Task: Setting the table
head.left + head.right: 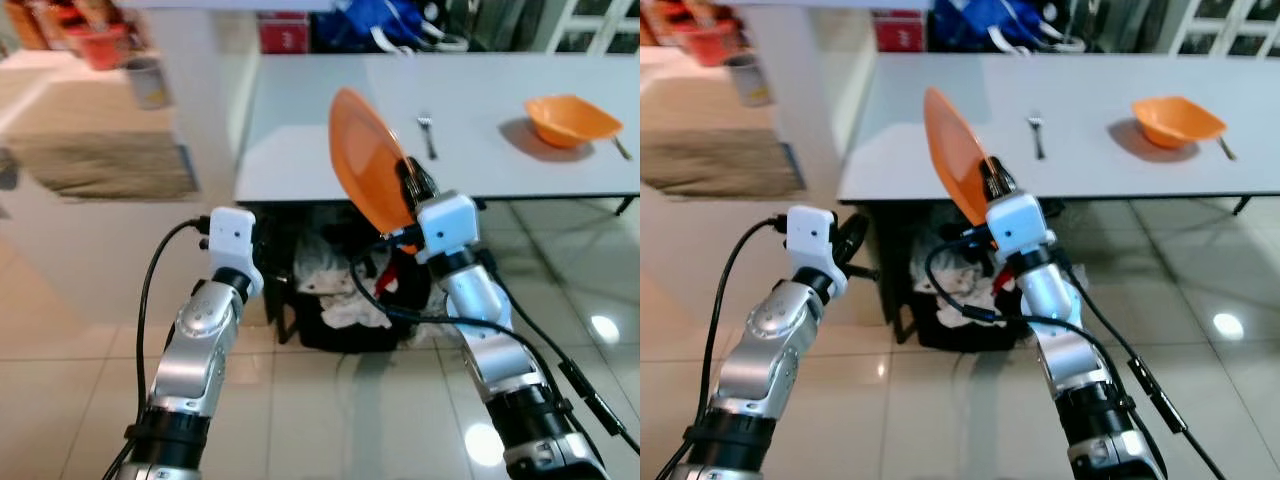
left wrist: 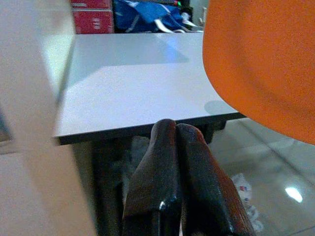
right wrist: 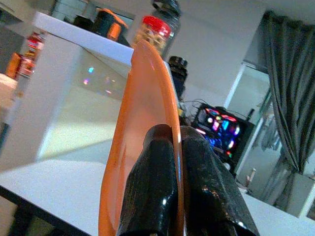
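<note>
An orange plate [image 1: 366, 160] stands on edge in the air just before the white table's near edge [image 1: 300, 185], held by its rim in my right gripper [image 1: 410, 185], which is shut on it; the fingers [image 3: 152, 196] pinch the rim. My left gripper [image 2: 176, 130] is shut with nothing in it, held low in front of the table's left corner. On the table lie a fork [image 1: 427, 135] near the middle and an orange bowl [image 1: 570, 120] at the right, with another utensil [image 1: 621, 148] beside the bowl.
Under the table sits a dark basket [image 1: 345, 290] stuffed with cloths. A white counter [image 1: 190, 90] rises to the left of the table, with a rug [image 1: 100, 165] beyond it. Red boxes [image 1: 283, 32] and a blue bag [image 1: 385, 22] lie behind the table. Shiny tiled floor surrounds me.
</note>
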You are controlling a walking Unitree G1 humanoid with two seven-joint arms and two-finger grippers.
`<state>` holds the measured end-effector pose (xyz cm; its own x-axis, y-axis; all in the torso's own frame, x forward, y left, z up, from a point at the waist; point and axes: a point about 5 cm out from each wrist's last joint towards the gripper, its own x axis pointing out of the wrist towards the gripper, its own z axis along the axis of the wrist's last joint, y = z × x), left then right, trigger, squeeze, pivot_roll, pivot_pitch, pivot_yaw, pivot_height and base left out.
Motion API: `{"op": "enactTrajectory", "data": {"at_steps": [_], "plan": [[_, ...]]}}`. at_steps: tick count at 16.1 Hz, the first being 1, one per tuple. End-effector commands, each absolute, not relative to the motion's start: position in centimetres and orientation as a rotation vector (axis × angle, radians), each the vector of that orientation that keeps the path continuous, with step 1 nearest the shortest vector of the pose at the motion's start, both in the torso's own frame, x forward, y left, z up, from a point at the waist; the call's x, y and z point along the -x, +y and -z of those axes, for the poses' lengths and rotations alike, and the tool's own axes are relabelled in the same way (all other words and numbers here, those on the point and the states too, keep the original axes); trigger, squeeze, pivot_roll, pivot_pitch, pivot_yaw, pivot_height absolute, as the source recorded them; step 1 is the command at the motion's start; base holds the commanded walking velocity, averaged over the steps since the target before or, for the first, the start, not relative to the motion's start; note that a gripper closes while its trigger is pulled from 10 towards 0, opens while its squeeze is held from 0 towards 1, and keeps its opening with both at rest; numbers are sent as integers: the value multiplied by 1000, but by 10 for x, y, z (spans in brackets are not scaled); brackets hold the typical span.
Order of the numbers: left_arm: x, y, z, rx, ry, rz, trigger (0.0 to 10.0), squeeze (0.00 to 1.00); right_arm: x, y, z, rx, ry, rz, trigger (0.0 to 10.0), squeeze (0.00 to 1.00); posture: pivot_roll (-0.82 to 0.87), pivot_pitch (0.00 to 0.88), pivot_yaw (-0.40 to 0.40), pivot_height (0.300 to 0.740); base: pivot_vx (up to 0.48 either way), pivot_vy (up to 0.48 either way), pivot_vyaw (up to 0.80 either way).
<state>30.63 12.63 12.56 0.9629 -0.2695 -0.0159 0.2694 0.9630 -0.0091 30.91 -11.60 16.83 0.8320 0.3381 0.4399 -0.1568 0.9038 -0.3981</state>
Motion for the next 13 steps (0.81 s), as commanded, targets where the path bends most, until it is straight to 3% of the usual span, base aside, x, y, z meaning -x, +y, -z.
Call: {"op": "enactTrajectory", "data": {"at_steps": [1, 10, 13], "plan": [[-308, 121, -127, 8, 13, 284, 10000, 0, -311, -125, -181, 365, -579, -229, 0, 0, -77, 0, 23, 736, 289, -379, 0], [-310, 124, -127, 21, 12, 267, 10000, 0, -315, -122, -181, 361, -580, -240, 0, 0, -63, 0, 16, 736, 297, -373, 0], [-310, 123, -129, 34, 1, 265, 10000, 0, -315, -124, -181, 365, -577, -239, 0, 0, -69, 0, 14, 736, 0, 0, 0]]}}
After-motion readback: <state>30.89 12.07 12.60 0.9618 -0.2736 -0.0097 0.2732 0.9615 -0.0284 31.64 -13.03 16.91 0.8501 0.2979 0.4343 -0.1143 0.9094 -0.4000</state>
